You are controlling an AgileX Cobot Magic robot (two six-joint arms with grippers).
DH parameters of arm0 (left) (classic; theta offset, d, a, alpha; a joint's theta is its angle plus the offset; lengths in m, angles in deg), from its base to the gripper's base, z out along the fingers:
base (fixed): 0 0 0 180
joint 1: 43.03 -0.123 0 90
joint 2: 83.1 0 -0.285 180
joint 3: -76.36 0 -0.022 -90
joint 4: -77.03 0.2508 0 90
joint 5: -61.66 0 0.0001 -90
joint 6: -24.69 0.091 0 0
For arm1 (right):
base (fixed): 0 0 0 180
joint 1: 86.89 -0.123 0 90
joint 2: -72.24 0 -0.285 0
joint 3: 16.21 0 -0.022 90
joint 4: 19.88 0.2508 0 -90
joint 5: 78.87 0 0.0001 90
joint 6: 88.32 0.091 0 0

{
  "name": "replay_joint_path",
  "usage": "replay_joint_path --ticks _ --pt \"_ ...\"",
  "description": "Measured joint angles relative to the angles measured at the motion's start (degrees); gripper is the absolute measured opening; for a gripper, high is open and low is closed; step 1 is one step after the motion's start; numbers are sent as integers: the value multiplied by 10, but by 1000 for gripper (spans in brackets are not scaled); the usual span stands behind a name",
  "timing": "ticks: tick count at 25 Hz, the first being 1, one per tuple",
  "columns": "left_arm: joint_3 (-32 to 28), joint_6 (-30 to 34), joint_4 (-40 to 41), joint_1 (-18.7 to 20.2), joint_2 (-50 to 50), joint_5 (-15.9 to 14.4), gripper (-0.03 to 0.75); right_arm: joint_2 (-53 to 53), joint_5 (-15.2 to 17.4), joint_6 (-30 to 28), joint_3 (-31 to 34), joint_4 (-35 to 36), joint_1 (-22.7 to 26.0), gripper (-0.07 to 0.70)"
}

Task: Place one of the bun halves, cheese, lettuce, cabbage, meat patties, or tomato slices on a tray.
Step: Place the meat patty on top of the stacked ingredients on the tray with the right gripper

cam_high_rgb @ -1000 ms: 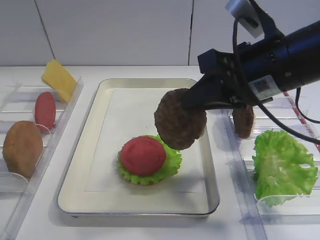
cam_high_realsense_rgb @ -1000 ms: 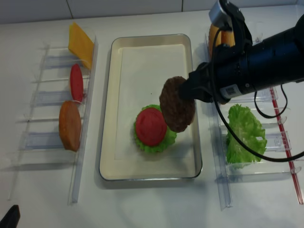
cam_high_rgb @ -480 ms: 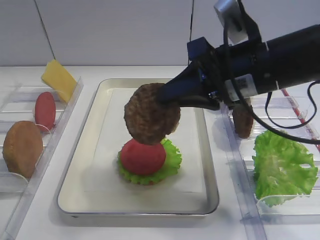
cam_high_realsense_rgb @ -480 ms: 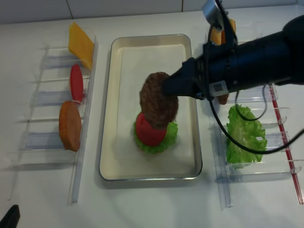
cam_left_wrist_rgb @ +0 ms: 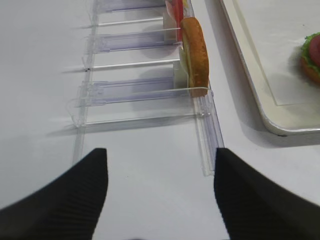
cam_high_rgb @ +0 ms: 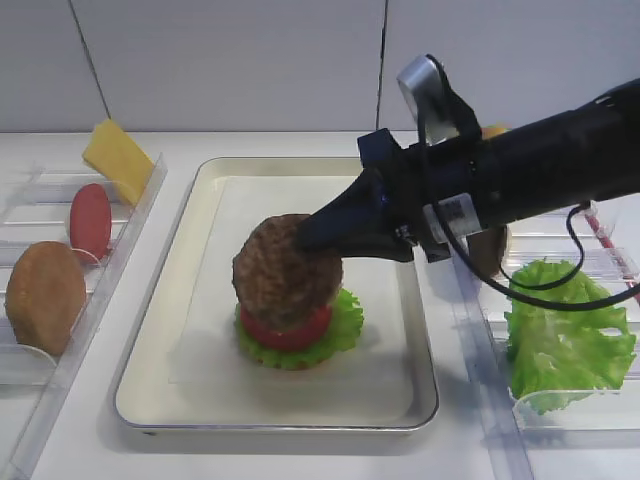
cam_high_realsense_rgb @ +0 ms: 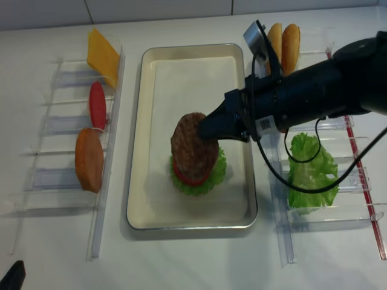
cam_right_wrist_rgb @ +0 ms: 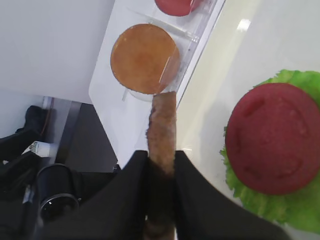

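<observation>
Here, right gripper (cam_right_wrist_rgb: pixel 160 195) clamps a patty (cam_high_rgb: pixel 285 270) over tomato (cam_right_wrist_rgb: pixel 272 137) (on lettuce (cam_high_rgb: pixel 345 320)) in the tray (cam_high_rgb: pixel 200 400).

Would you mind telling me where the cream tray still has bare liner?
Cream metal tray: bare liner behind the stack, toward the far rim, and a strip along the left rim. Crowded at the brown meat patty, held over the red tomato slice by the right gripper.
</observation>
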Motion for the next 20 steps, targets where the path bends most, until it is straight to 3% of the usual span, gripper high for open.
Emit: replay_joint_path --ticks 5,9,20 --pt "0 0 0 0 0 0 457 44 40 -46 0 70 0 142" --pt "0 0 0 0 0 0 457 70 40 -54 0 95 0 142" --pt "0 0 1 0 0 0 457 108 36 -67 0 79 0 142"
